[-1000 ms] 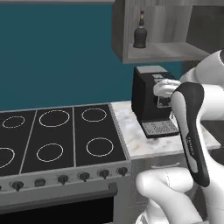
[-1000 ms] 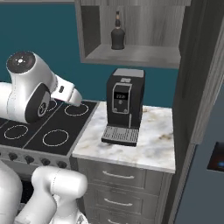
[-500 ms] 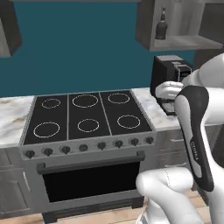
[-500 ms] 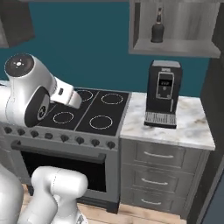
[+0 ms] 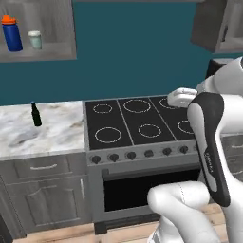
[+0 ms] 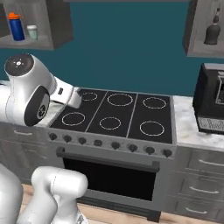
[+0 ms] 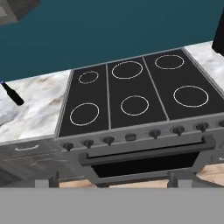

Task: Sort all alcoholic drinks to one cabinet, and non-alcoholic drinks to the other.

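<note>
The stove (image 5: 142, 126) sat dead centre, six rings on its black top, with marble desk (image 5: 52, 128) on either side of it. Up on the wall to the left, an open cabinet (image 5: 52, 35) held the blue bottle (image 5: 11, 34) with its orange cap and, just beside it, the pale cup (image 5: 34, 39), both upright on the shelf. Over on the right, the other cabinet (image 6: 199, 30) held the squat black bottle (image 6: 212, 31), standing upright. Below that cabinet, a black coffee machine (image 6: 210, 105) stood on the desk. And down on the left stretch of desk, the slim green bottle (image 5: 35, 115) stood alone, upright, well apart from the stove. The hand itself was hard to make out, but its fingers stood wide apart, and it gripped nothing and touched nothing.
</note>
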